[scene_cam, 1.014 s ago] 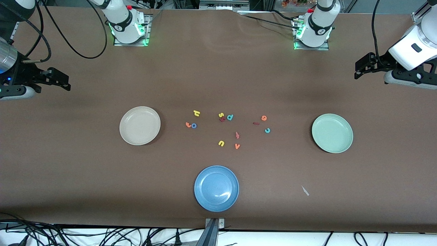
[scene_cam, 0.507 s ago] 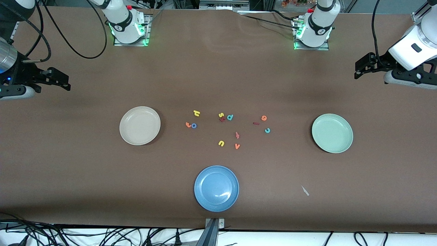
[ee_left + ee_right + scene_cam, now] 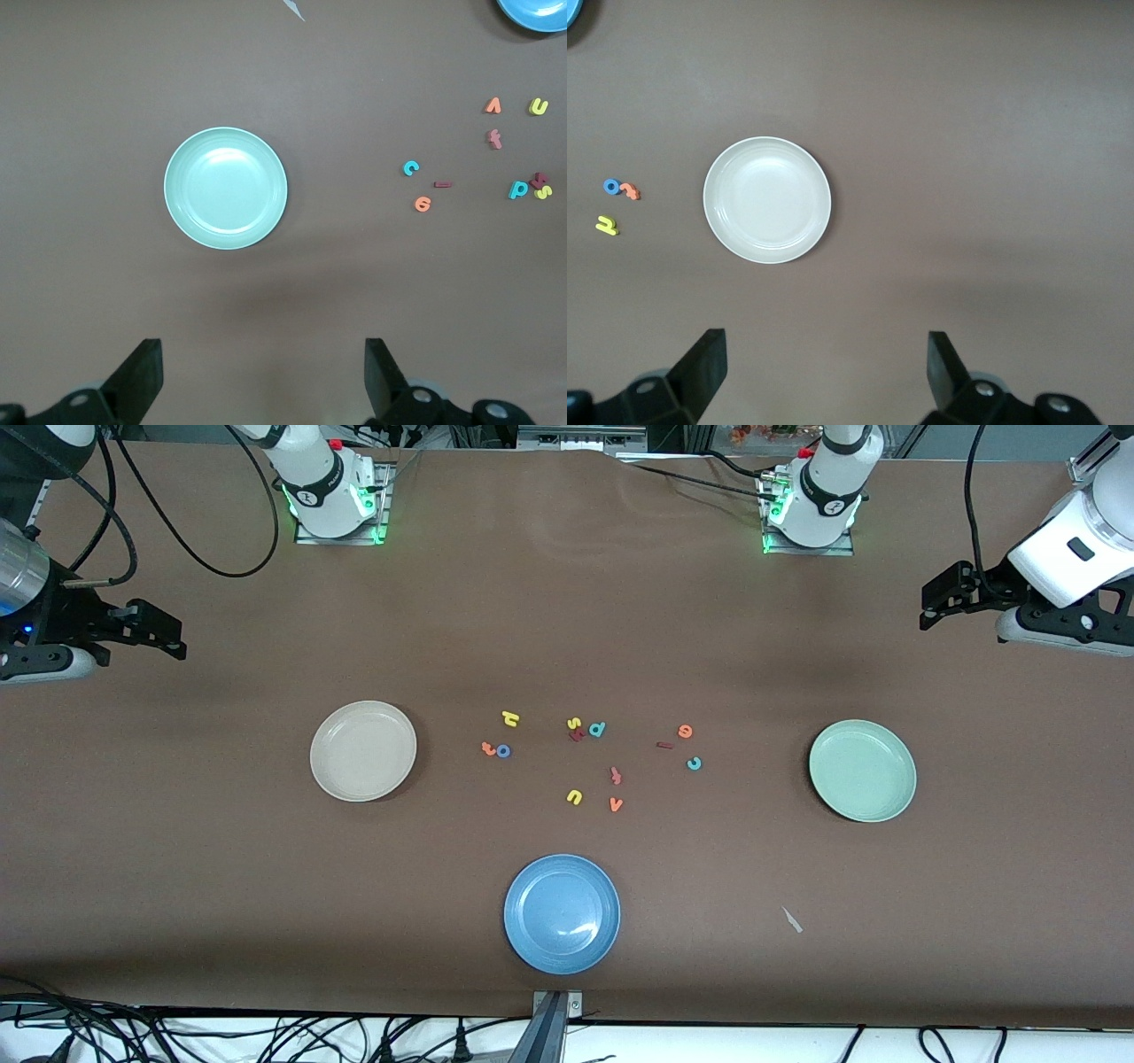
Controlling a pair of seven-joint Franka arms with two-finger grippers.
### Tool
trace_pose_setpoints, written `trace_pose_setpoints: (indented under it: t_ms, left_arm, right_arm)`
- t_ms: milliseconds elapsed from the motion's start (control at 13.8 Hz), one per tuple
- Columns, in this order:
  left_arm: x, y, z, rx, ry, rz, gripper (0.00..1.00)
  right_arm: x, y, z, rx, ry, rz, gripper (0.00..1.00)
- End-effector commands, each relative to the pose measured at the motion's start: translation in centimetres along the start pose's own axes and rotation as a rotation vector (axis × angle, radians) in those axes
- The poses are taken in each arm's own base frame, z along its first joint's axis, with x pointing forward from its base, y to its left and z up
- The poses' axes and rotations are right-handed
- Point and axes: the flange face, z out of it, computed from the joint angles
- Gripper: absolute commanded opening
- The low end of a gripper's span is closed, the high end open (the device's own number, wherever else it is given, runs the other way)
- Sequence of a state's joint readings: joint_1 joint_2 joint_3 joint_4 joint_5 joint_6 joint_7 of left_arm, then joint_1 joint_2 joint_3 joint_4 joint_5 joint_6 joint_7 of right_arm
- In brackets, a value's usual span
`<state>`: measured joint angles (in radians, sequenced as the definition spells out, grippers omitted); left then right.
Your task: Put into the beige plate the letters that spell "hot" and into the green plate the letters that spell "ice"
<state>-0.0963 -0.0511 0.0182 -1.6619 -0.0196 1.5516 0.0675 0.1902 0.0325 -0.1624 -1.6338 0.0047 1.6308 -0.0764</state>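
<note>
The beige plate [image 3: 363, 750] [image 3: 767, 199] lies toward the right arm's end of the table, the green plate [image 3: 862, 771] [image 3: 226, 188] toward the left arm's end. Between them lie the yellow h [image 3: 509, 718] [image 3: 606, 227], blue o [image 3: 503, 751] [image 3: 610, 187] and orange t [image 3: 488, 748] [image 3: 629, 191]. Closer to the green plate are the dark red i [image 3: 664, 745] [image 3: 443, 184], teal c [image 3: 694, 763] [image 3: 410, 167] and orange e [image 3: 685, 731] [image 3: 423, 204]. My right gripper [image 3: 168, 636] [image 3: 824, 367] hangs open and empty high over its table end. My left gripper [image 3: 939, 602] [image 3: 263, 372] hangs open and empty over the other end.
A blue plate [image 3: 562, 913] sits nearest the front camera. Other loose letters lie mid-table: yellow s [image 3: 573, 724], teal d [image 3: 597, 729], reddish f [image 3: 615, 775], yellow u [image 3: 574, 797], orange v [image 3: 616, 804]. A small grey scrap [image 3: 792, 919] lies nearer the camera than the green plate.
The right gripper has barely moved. The letters and plates have not moved.
</note>
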Motion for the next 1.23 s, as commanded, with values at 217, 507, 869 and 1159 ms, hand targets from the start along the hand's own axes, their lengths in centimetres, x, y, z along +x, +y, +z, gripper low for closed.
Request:
trace_pose_setpoints:
  t_ms: [217, 507, 869, 1159]
  left_arm:
    - [0.09, -0.18, -0.63, -0.012, -0.003, 0.012, 1.00]
    - [0.09, -0.18, -0.63, -0.012, -0.003, 0.012, 1.00]
    - [0.09, -0.18, -0.63, -0.012, -0.003, 0.013, 1.00]
    - [0.09, -0.18, -0.63, -0.012, -0.003, 0.013, 1.00]
  right_arm:
    - [-0.33, -0.57, -0.77, -0.008, 0.003, -0.001, 1.00]
    - [-0.80, -0.56, -0.86, -0.007, -0.019, 0.003, 1.00]
    - [-0.94, -0.55, -1.10, -0.007, -0.016, 0.001, 1.00]
    - [-0.95, -0.46, -1.10, -0.007, -0.016, 0.003, 1.00]
